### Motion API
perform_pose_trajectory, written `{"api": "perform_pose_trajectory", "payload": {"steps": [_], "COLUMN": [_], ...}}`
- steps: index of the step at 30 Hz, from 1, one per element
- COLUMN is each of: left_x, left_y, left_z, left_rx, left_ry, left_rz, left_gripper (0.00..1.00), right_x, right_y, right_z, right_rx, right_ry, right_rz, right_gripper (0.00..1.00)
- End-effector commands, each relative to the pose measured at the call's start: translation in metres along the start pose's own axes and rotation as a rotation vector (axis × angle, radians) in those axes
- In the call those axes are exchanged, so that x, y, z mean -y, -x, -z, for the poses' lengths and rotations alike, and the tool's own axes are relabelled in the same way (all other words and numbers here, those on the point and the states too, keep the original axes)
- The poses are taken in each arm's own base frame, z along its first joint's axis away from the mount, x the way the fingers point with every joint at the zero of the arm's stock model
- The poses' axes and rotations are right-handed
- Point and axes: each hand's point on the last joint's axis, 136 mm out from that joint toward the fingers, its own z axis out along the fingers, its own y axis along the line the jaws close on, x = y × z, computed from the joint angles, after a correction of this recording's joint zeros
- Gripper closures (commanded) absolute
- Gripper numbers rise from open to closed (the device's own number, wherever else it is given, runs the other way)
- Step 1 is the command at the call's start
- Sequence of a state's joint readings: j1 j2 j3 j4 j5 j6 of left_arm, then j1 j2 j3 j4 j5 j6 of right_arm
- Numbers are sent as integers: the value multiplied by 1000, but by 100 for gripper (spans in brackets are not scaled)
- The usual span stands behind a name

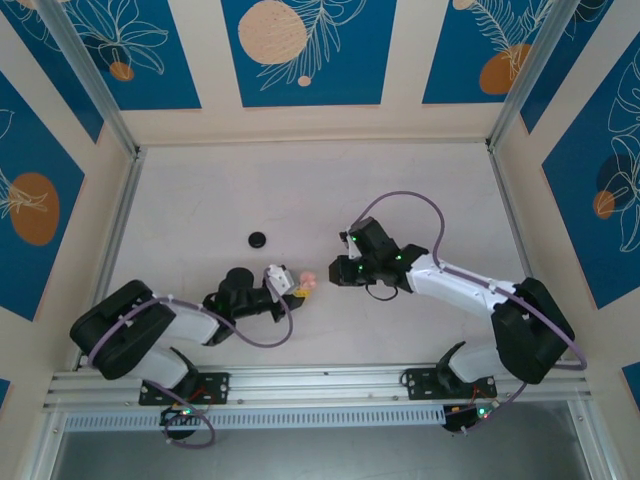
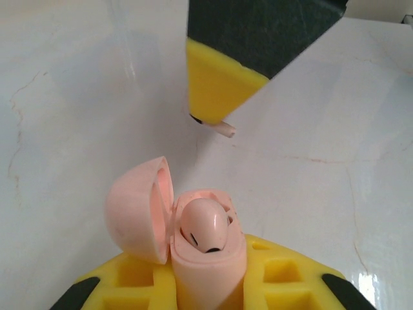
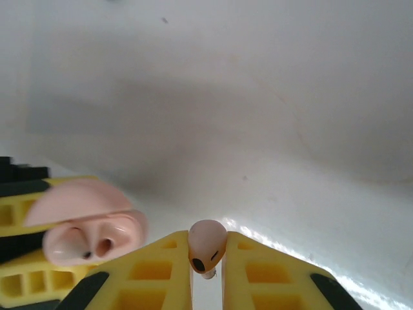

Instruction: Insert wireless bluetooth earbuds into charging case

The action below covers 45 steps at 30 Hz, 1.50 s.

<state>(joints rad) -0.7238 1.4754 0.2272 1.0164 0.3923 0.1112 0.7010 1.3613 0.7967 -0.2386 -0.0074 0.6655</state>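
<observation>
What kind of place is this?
Probably a robot test booth: a white table walled by blue leaf-print panels, a metal rail at the near edge, and a left arm and a right arm bolted there.

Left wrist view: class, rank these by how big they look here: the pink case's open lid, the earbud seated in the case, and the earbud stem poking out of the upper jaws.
1. Open lid
2. Seated earbud
3. Stem, the smallest. It is farther from the camera and mostly hidden, so its true size is unsure.
</observation>
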Motion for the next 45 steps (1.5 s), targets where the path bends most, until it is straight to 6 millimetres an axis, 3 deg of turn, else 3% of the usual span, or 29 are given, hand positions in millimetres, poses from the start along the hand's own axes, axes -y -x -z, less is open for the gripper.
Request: {"api": "perform_pose_trajectory", "payload": {"steps": [1,12,31,45], "left_x": [5,-2,-18,-13], "left_y": [33,45,65,83], "left_z": [-7,-15,-17,-18], "left_rx": [124,222,277,319], "left_ry": [-36,-16,44,-2], "left_rz": [-10,47,119,125], "left_gripper": [88,88,88,88], "right_x": [-25,-52,-55,-53], "right_y": [23,35,27,30], "right_z": [11,25,28,28], "right_rx": [127,235,253,278], "right_ry": [128,268,286,278], "right_rz": [76,167,199,206], "right_gripper": [84,84,84,84]}}
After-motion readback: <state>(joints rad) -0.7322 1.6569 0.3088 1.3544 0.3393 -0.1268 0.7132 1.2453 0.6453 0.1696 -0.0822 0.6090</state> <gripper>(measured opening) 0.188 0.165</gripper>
